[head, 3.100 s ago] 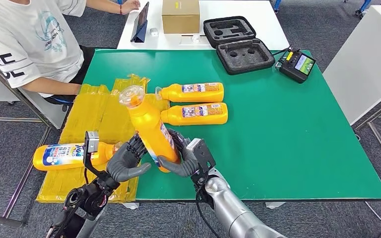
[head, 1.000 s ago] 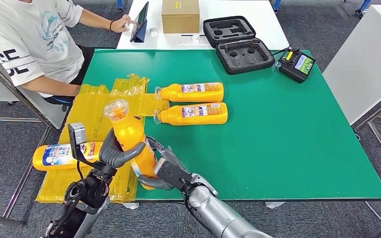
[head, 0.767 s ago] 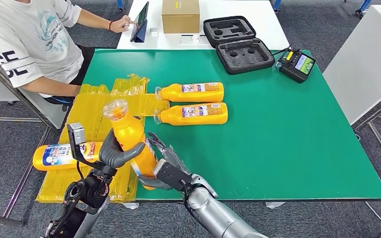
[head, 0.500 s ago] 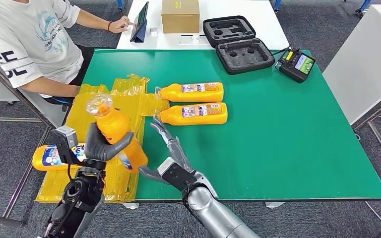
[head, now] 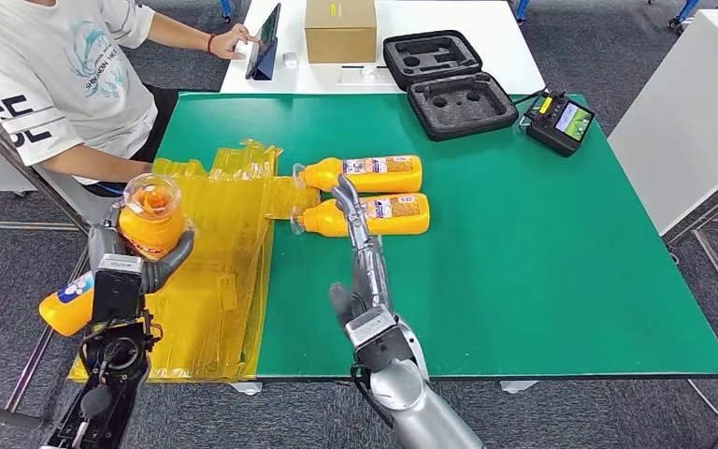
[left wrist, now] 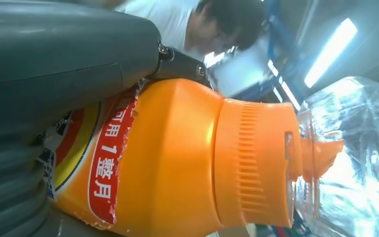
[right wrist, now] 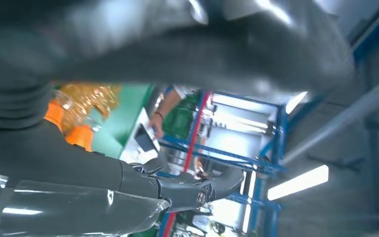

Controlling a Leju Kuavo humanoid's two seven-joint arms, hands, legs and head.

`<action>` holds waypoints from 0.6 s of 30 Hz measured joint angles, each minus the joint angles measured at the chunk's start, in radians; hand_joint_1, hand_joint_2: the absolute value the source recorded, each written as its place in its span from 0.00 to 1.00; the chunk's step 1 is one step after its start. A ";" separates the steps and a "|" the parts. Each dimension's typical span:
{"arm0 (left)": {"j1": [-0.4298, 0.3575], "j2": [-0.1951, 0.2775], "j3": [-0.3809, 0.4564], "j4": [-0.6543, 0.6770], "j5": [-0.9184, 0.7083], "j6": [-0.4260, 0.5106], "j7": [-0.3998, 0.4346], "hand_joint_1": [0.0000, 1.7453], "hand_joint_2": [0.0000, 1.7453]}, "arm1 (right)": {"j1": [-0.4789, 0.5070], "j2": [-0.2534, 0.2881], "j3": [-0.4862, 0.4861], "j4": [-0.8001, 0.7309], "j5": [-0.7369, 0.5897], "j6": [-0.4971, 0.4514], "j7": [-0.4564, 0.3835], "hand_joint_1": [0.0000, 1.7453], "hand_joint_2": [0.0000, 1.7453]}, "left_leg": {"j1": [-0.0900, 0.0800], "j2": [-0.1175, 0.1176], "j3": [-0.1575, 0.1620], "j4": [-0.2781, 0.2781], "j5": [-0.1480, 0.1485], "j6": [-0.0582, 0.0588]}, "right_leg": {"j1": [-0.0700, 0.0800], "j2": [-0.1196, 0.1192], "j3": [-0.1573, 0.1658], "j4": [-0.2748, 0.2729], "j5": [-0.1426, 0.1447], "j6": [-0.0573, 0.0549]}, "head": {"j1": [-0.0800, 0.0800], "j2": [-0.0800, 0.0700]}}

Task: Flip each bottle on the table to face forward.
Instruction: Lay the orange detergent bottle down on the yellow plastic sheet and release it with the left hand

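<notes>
in the head view the left hand (head: 140,257) grips an orange plastic bottle with a clear cap (head: 150,217), raised at about 9 o'clock from the table's middle, cap tipped toward the camera, over the left edge of the crinkled yellow plastic sheet (head: 210,281). a second orange bottle with a blue-and-white label (head: 67,307) shows beneath that hand at 8 o'clock, partly hidden by the wrist. the right hand (head: 360,262) stands above the green table top (head: 542,243) with its fingers (head: 348,201) stretched straight toward 12 o'clock, spread and holding nothing; the fingertips overlap the nearer of two orange bottles lying on their sides, whether touching it i cannot tell. that nearer lying bottle (head: 388,214) and the farther lying bottle (head: 365,174) rest side by side just past the table's centre, caps pointing to 9 o'clock. at 12 o'clock sit an open black foam-lined case (head: 449,82), a brown cardboard box (head: 340,29) and a black handheld controller with a screen (head: 559,122). a person in a white t-shirt (head: 56,75) sits at 10 o'clock.

in the left wrist view the thick grey thumb (left wrist: 64,44) presses on the orange bottle's shoulder (left wrist: 177,158), the ribbed orange collar and clear cap sticking out beyond it.

in the right wrist view the dark fingers (right wrist: 187,187) reach out straight, apart from the thumb, with nothing between them.
</notes>
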 joint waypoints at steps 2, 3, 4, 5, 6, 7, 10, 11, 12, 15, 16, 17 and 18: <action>-0.004 0.005 0.007 0.004 -0.049 0.016 0.008 1.00 1.00 | 0.004 -0.007 0.007 -0.027 -0.004 -0.008 0.000 0.00 0.00 | 0.000 0.000 0.000 0.000 0.000 0.000 | 0.000 0.000 0.000 0.000 0.000 0.000 | 0.000 0.000; -0.006 0.007 0.010 0.007 -0.061 0.014 0.013 1.00 1.00 | 0.005 -0.010 0.010 -0.037 -0.006 -0.010 0.000 0.00 0.00 | 0.000 0.000 0.000 0.000 0.000 0.000 | 0.000 0.000 0.000 0.000 0.000 0.000 | 0.000 0.000; -0.010 0.008 0.014 0.010 -0.061 0.004 0.021 1.00 1.00 | 0.005 -0.012 0.014 -0.044 -0.008 -0.010 0.000 0.00 0.00 | 0.000 0.000 0.000 0.000 0.000 0.000 | 0.000 0.000 0.000 0.000 0.000 0.000 | 0.000 0.000; -0.013 0.010 0.016 0.013 -0.049 -0.017 0.030 1.00 1.00 | 0.006 -0.013 0.016 -0.049 -0.011 -0.010 0.000 0.00 0.00 | 0.000 0.000 0.000 0.000 0.000 0.000 | 0.000 0.000 0.000 0.000 0.000 0.000 | 0.000 0.000; -0.016 0.011 0.018 0.015 -0.022 -0.053 0.041 1.00 1.00 | 0.006 -0.014 0.018 -0.051 -0.018 -0.010 0.000 0.00 0.00 | 0.000 0.000 0.000 0.000 0.000 0.000 | 0.000 0.000 0.000 0.000 0.000 0.000 | 0.000 0.000; -0.019 0.011 0.020 0.016 0.016 -0.099 0.053 1.00 1.00 | 0.006 -0.014 0.019 -0.053 -0.029 -0.010 0.000 0.00 0.00 | 0.000 0.000 0.000 0.000 0.000 0.000 | 0.000 0.000 0.000 0.000 0.000 0.000 | 0.000 0.000; -0.021 0.012 0.023 0.017 0.137 -0.231 0.084 1.00 1.00 | 0.005 -0.015 0.020 -0.052 -0.064 -0.006 0.000 0.00 0.00 | 0.000 0.000 0.000 0.000 0.000 0.000 | 0.000 0.000 0.000 0.000 0.000 0.000 | 0.000 0.000; -0.021 0.012 0.023 0.017 0.158 -0.252 0.089 1.00 1.00 | 0.005 -0.015 0.020 -0.051 -0.071 -0.004 0.000 0.00 0.00 | 0.000 0.000 0.000 0.000 0.000 0.000 | 0.000 0.000 0.000 0.000 0.000 0.000 | 0.000 0.000; -0.021 0.012 0.024 0.017 0.168 -0.263 0.092 1.00 1.00 | 0.004 -0.015 0.019 -0.050 -0.075 -0.003 0.000 0.00 0.00 | 0.000 0.000 0.000 0.000 0.000 0.000 | 0.000 0.000 0.000 0.000 0.000 0.000 | 0.000 0.000; -0.022 0.012 0.026 0.018 0.176 -0.271 0.095 1.00 1.00 | 0.003 -0.015 0.019 -0.049 -0.077 -0.002 0.000 0.00 0.00 | 0.000 0.000 0.000 0.000 0.000 0.000 | 0.000 0.000 0.000 0.000 0.000 0.000 | 0.000 0.000; -0.022 0.012 0.028 0.018 0.177 -0.271 0.096 1.00 1.00 | 0.003 -0.015 0.019 -0.049 -0.077 -0.002 0.000 0.00 0.00 | 0.000 0.000 0.000 0.000 0.000 0.000 | 0.000 0.000 0.000 0.000 0.000 0.000 | 0.000 0.000; -0.022 0.012 0.029 0.018 0.178 -0.271 0.097 1.00 1.00 | 0.002 -0.015 0.019 -0.049 -0.077 -0.002 0.000 0.00 0.00 | 0.000 0.000 0.000 0.000 0.000 0.000 | 0.000 0.000 0.000 0.000 0.000 0.000 | 0.000 0.000; -0.022 0.012 0.030 0.018 0.179 -0.271 0.097 1.00 1.00 | 0.002 -0.015 0.019 -0.049 -0.077 -0.002 0.000 0.00 0.00 | 0.000 0.000 0.000 0.000 0.000 0.000 | 0.000 0.000 0.000 0.000 0.000 0.000 | 0.000 0.000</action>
